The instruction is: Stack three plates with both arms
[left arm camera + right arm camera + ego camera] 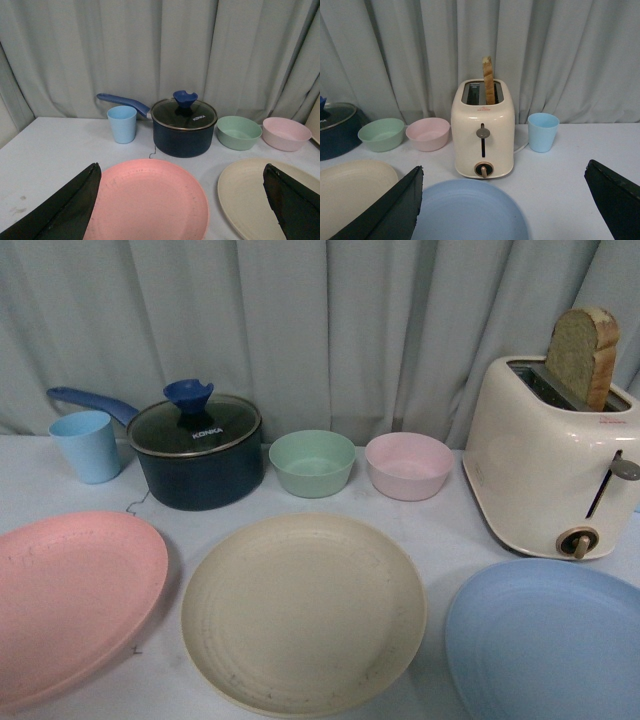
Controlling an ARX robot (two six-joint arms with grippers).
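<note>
In the front view, three plates lie apart on the bench (440,540): the pink plate (75,600) lower left, the beige plate (300,610) lower middle, the blue plate (545,640) lower right. They look stiff, light and probably slick, so the thin raised rim seems the place to pinch. The left jaws and right jaws both stand wide apart, holding nothing.

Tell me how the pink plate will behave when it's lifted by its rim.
The pink plate looks stiff and probably light: thin, matte, shallow. It lies flat on the table, so it should slide rather than roll or tip when pushed. Its low rim gives little to grip, so it may tilt once lifted.
</note>
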